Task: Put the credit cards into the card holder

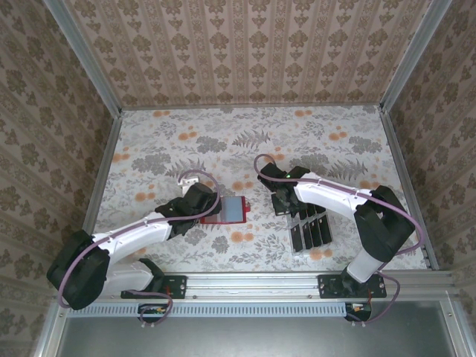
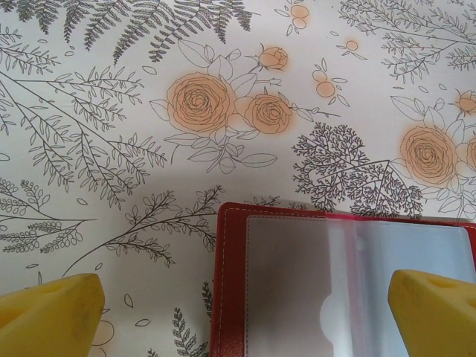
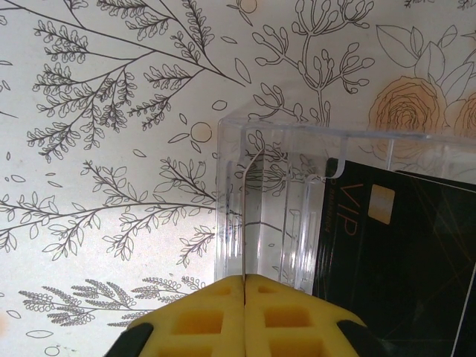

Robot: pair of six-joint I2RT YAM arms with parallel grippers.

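The red card holder (image 1: 232, 210) lies open on the floral cloth, its clear sleeves facing up. My left gripper (image 1: 204, 204) is over its left end, open, and the yellow fingers (image 2: 52, 316) straddle the red cover (image 2: 229, 297) without touching it. My right gripper (image 1: 282, 197) is at the far end of the clear slotted tray (image 1: 309, 227). It is shut on a thin credit card (image 3: 244, 223) seen edge-on and standing in a tray slot. Another black credit card (image 3: 394, 260) marked VIP stands in the slot to the right. Several black cards (image 1: 311, 230) fill the tray.
The tray's clear walls (image 3: 297, 149) rise close around the pinched card. Patterned walls and metal rails (image 1: 401, 186) box in the table. Floral cloth (image 1: 245, 141) stretches out beyond both grippers.
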